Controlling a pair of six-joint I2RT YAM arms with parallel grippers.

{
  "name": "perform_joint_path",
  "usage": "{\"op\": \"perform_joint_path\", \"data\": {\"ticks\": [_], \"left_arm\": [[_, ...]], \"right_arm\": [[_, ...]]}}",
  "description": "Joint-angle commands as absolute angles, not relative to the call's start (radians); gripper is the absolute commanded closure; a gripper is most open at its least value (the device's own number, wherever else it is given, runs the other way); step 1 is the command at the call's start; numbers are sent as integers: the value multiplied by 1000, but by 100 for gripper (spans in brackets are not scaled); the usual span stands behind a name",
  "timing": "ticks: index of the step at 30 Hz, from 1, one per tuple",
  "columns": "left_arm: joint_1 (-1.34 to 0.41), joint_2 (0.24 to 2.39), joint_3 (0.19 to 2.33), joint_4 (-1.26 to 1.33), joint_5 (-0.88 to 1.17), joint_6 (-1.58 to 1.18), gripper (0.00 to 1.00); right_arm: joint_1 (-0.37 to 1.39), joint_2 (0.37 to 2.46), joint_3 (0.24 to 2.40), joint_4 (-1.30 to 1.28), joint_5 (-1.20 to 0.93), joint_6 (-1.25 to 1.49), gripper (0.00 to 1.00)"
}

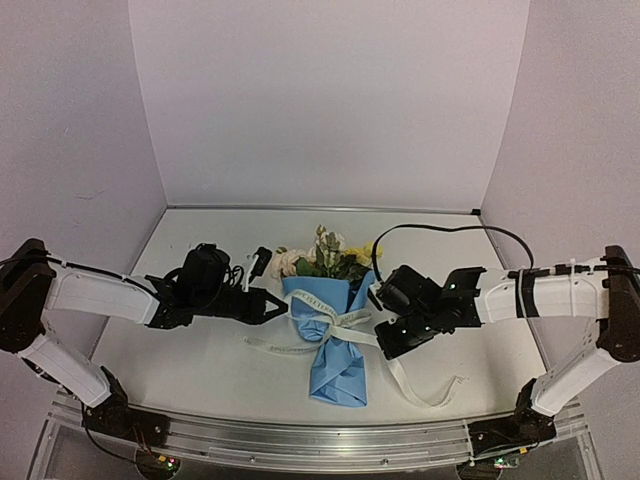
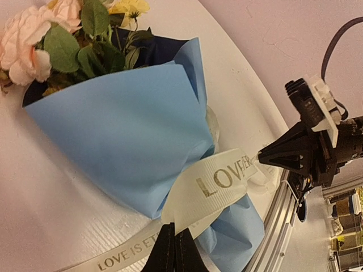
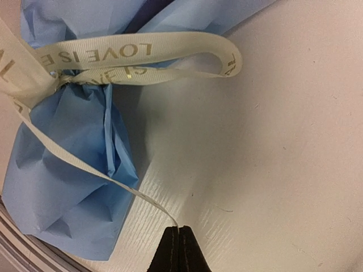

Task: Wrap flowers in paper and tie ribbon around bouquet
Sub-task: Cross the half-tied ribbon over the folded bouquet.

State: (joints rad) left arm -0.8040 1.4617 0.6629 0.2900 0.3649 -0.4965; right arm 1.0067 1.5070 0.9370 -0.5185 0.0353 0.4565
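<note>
Bouquet (image 1: 333, 345) lies flat mid-table (image 1: 190, 345), between the two arms; flowers (image 1: 322, 260) at the far end, blue paper (image 2: 125, 130) wrapped round the stems and cinched at the waist, its crumpled tail pointing at the near edge; ribbon (image 3: 113, 54) tied round that waist, lettering showing, one loop lying loose on the table beside the paper; two free ends trail out, one to the left, one toward the near right corner. Left claw (image 2: 173, 226) sits just beside the bouquet's left flank, jaws pressed together, a broad band of ribbon running from the knot straight into its tips; right claw (image 3: 178, 229) is on the other side, jaws together too, nipping a thin edge-on strand that stretches from the knot to its tips; both claws low over the table, tips facing each other across the wrap.
</note>
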Motion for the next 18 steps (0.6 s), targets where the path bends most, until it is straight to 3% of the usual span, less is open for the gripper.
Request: {"op": "perform_joint_path", "data": {"ticks": [1,9,18], "left_arm": [[-799,1400,612,324,330,-554,100],[-800,1395,556,347,302,-618,100],[-799,1390,535,321,252,-647,100]], "right_arm": [[984,1501,945,-543,91,481,100],[1007,1493,889,-540,20,466,100],[1023,1471,859,-629,134,486,100]]}}
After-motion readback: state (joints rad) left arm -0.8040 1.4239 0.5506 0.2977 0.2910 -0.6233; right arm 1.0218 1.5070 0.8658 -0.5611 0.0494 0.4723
